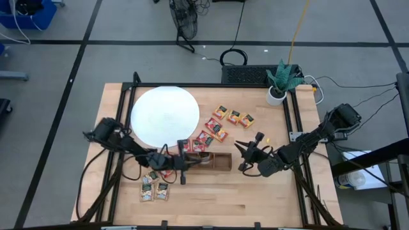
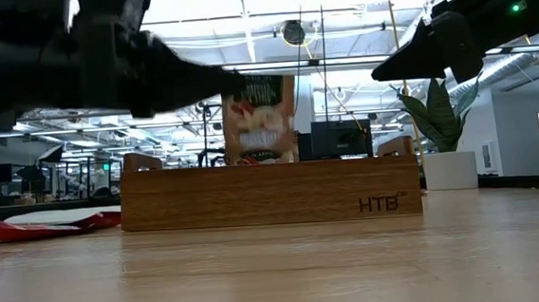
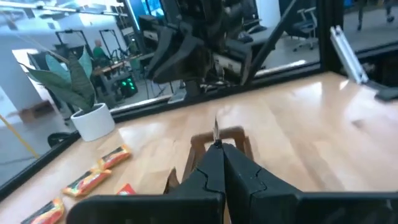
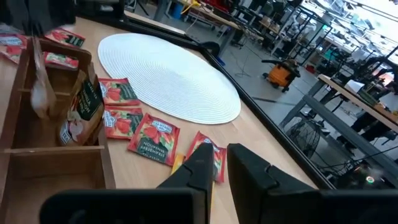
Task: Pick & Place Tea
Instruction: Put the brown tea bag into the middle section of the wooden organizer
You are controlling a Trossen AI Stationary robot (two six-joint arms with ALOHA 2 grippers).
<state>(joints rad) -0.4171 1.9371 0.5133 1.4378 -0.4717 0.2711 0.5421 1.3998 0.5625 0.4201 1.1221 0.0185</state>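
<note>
While two dark arms are working | left gripper pinching shut on one flat tea sachet over wooden tray, centre | right gripper hovering, fingers slightly parted, empty | three orange sachets upper centre.

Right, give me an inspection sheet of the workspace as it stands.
Surface: wooden table, black-framed.
Job's things: tea sachets lie loose beside the white disc, red ones near its edge, orange-yellow ones farther toward the plant, pale ones at the near edge. One sachet stands upright in the wooden tray.
Clutter: potted plant at the far corner.
Grippers: left gripper shut on another sachet's top edge, over the tray. Right gripper hovers beside the tray's end, nearly closed, holding nothing.
Cables: loops run off both arms and behind the table.
Surroundings: open workshop floor, benches, a person far off.
</note>
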